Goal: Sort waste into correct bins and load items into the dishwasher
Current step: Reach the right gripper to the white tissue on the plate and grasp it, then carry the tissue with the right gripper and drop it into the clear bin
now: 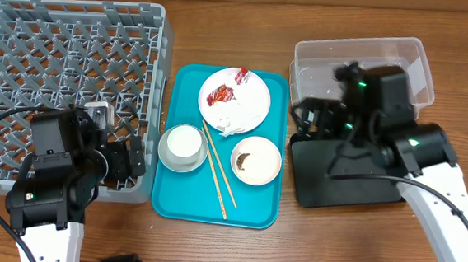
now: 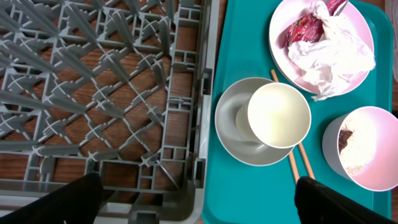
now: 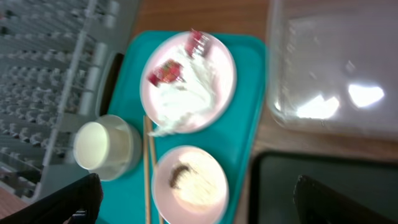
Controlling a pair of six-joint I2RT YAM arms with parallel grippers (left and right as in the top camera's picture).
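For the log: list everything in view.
square plastic lattice dish rack: one, grey, left.
rectangular serving tray: one, teal, centre.
round plate: one, white, tray's far end.
crumpled paper napkin: one, white, on plate.
small wrappers: two, red-and-white, on plate.
small round bowls: two, one pinkish-white, one light grey, tray's near half.
small cup: one, white, in rack-side bowl.
loose rice grains: many, white, other bowl.
food lump: one, dark brown, same bowl.
thin wooden chopsticks: two, tan, between bowls.
rectangular plastic tub: one, clear, far right.
shallow rectangular tray: one, black, near right.
wooden table: one, brown, underneath.
left hand: open, over rack's near corner.
right hand: open, by the tub.
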